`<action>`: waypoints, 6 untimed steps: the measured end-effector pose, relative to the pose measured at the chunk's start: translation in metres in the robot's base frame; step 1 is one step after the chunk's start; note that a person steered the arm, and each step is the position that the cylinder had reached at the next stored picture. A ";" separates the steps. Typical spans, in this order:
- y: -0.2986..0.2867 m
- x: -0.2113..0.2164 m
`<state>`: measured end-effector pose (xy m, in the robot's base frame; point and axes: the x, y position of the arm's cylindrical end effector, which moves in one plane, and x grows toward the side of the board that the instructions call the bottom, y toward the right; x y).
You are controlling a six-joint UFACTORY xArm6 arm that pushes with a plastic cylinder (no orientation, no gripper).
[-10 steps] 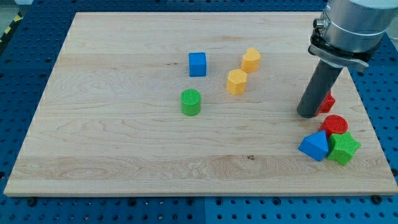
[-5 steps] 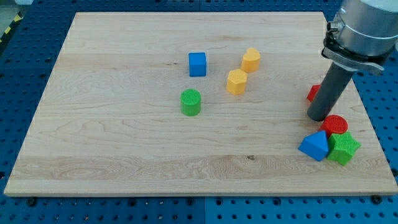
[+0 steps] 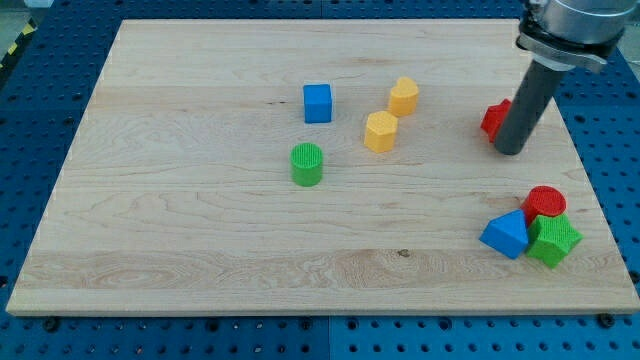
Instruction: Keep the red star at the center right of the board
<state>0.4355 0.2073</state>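
**Bystander blocks on the board**

I see the wooden board (image 3: 200,240) on a blue pegboard table (image 3: 30,120). Taking the green cylinder (image 3: 307,164) as landmark: blue cube (image 3: 317,103) just above it, two yellow blocks (image 3: 380,131) (image 3: 404,96) to its upper right. Far to its lower right, touching, huddle a red cylinder (image 3: 544,202), blue block (image 3: 505,235) and green star (image 3: 553,240).

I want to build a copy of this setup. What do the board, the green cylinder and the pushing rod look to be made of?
The board looks like pale wood with a matte finish: grain lines and plank seams show. The green cylinder looks like matte plastic, its top finely ridged, possibly 3D-printed. My tip ends a smooth dark rod, metal or plastic; I cannot tell which.
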 end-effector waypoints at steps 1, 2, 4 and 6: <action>-0.013 -0.005; -0.007 -0.004; 0.025 0.000; 0.033 -0.016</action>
